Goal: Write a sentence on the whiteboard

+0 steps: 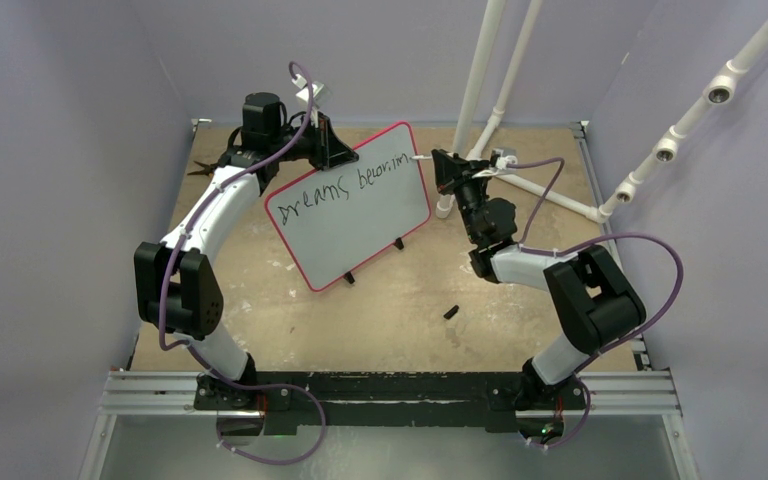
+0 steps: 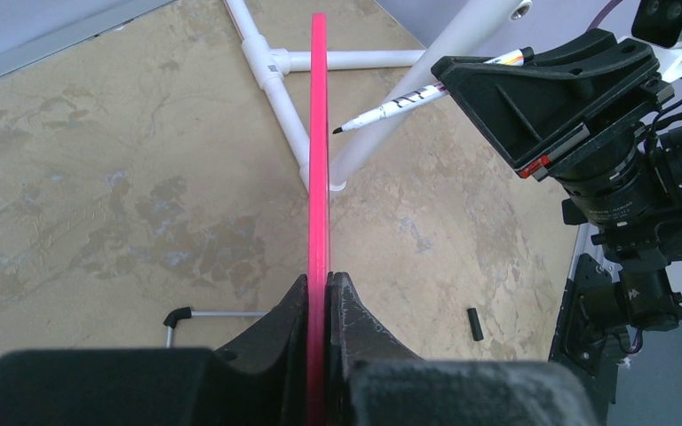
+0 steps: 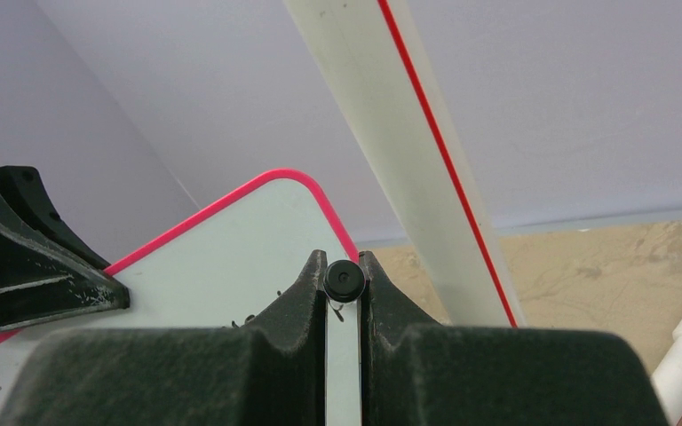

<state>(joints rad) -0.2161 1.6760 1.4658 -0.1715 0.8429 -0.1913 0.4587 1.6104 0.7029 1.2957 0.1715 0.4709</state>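
Observation:
The whiteboard (image 1: 360, 225), white with a pink rim, is held tilted above the table. My left gripper (image 1: 326, 146) is shut on its upper left rim; in the left wrist view the pink edge (image 2: 319, 133) runs straight out from between my left gripper's (image 2: 327, 280) jaws. The sentence (image 1: 345, 189) reads roughly "Dreams becomin" in black. My right gripper (image 1: 441, 165) is shut on a white marker (image 2: 408, 96). Its tip sits by the board's upper right edge; contact is unclear. The marker's black end (image 3: 343, 280) shows between my right gripper's (image 3: 344, 264) jaws, with the whiteboard (image 3: 222, 257) beyond.
A black marker cap (image 1: 451, 312) lies on the tan table (image 1: 380, 320), also visible as the cap (image 2: 474, 323). A white pipe frame (image 1: 487, 80) stands at the back right, close behind the right gripper. Purple walls enclose the table.

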